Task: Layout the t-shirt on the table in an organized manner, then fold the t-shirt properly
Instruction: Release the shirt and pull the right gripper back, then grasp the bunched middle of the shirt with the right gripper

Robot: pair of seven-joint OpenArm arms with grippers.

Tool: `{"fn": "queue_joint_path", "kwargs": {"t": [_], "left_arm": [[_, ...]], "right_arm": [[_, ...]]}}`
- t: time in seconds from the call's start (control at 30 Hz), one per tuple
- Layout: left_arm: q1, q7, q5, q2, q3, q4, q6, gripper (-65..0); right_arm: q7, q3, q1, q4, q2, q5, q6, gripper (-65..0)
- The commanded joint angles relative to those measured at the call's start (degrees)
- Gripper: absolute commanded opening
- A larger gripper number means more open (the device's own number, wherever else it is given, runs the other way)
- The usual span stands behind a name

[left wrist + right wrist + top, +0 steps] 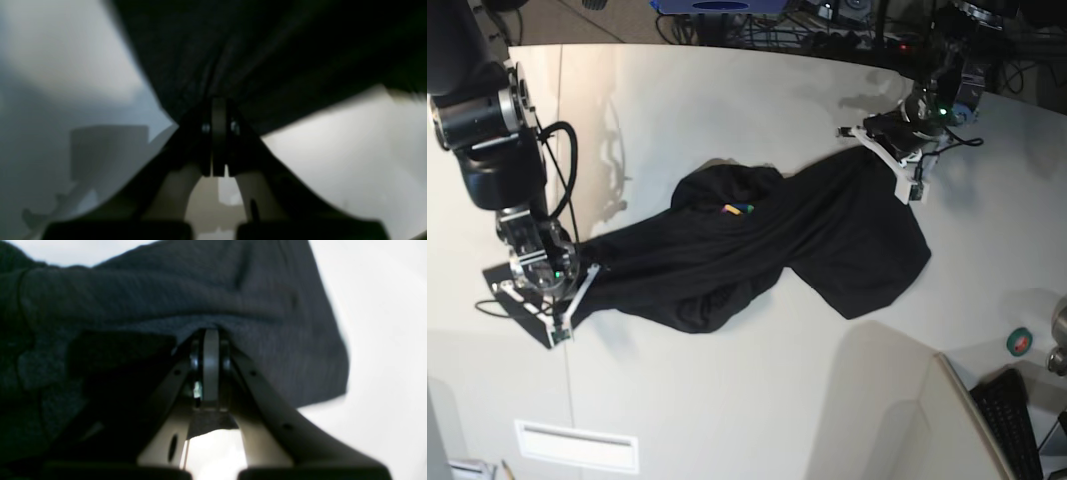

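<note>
Stretching the t-shirt (827,235) over the table (747,400), both the left gripper (897,160) and right gripper (577,285) clench cloth; next, let go with the right gripper.

A small white rectangular plate (577,446) is seen near the front edge, while a green roll of tape (1020,342) and a black keyboard (1017,425) are seen at the lower right. Tangled cables (827,22) are strung along the far side.
</note>
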Motion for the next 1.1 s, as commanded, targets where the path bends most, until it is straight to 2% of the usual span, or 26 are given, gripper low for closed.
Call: {"fn": "queue_joint_path", "kwargs": {"t": [0.0,0.1,0.17,0.23,0.33,0.43,0.47,0.53,0.6,0.63,0.77,0.87,0.93,1.07], "left_arm": [[-0.56,0.29,-0.67,1.0,0.21,3.07,-1.1,-65.0],[-0.38,4.77,-0.67,2.93,0.03,9.14,-1.1,-65.0],[0.23,6.26,-0.67,3.02,-1.81,13.1,-1.1,-65.0],[1.55,6.53,-0.67,3.02,-6.39,16.26,-1.1,-65.0],[2.25,8.64,-0.67,2.93,-15.97,17.49,-1.36,-65.0],[2.17,9.17,-0.67,2.93,-26.69,15.21,-2.07,-65.0],[2.17,9.08,-0.67,2.93,-30.39,13.89,-3.39,-65.0],[1.99,8.99,-0.67,3.11,-37.95,10.81,-6.55,-65.0],[1.46,8.9,-0.58,3.2,-44.45,7.47,-8.57,-65.0],[0.94,8.9,-0.49,3.11,-47.44,5.8,-8.75,-65.0],[0.32,8.81,-0.4,2.4,-57.29,-1.06,-9.1,-65.0],[0.41,8.73,-0.4,0.12,-59.4,-4.22,-9.19,-65.0],[0.85,7.76,-0.4,-0.94,-60.54,-5.63,-9.8,-65.0],[1.64,5.65,-0.4,-0.85,-63.0,-6.95,-16.13,-65.0]], "right_arm": [[-1.9,0.27,2.52,-0.15,1.79,-0.54,-1.54,-65.0],[-2.87,0.36,4.54,2.32,2.23,-0.36,-1.54,-65.0],[-9.55,0.44,4.01,8.38,2.41,-0.19,-1.54,-65.0],[-17.81,0.53,-0.38,19.11,2.32,-0.19,-0.75,-65.0],[-25.28,2.38,-11.19,41.88,1.79,-0.19,3.2,-65.0],[-30.47,5.63,-21.48,61.57,-2.78,-0.27,5.05,-65.0],[-32.23,5.98,-24.56,66.84,-4.27,-0.27,5.14,-58.2],[-34.87,4.49,-29.83,74.75,-6.65,-0.19,5.23,-40.2],[-35.66,-0.35,-34.93,79.77,-7.61,-0.19,5.23,-29.6],[-35.75,-3.78,-36.95,81.26,-7.61,-0.19,5.23,-27.8],[-35.75,-17.58,-41.7,79.15,-8.76,-0.19,5.23,-27.8],[-35.39,-18.9,-41.7,71.77,-12.27,-0.19,5.14,-27.8],[-32.93,-19.07,-40.73,66.23,-14.38,-0.19,5.14,-27.6],[-30.03,-18.9,-36.69,57.7,-15.26,2.01,5.05,-26.9]]}}
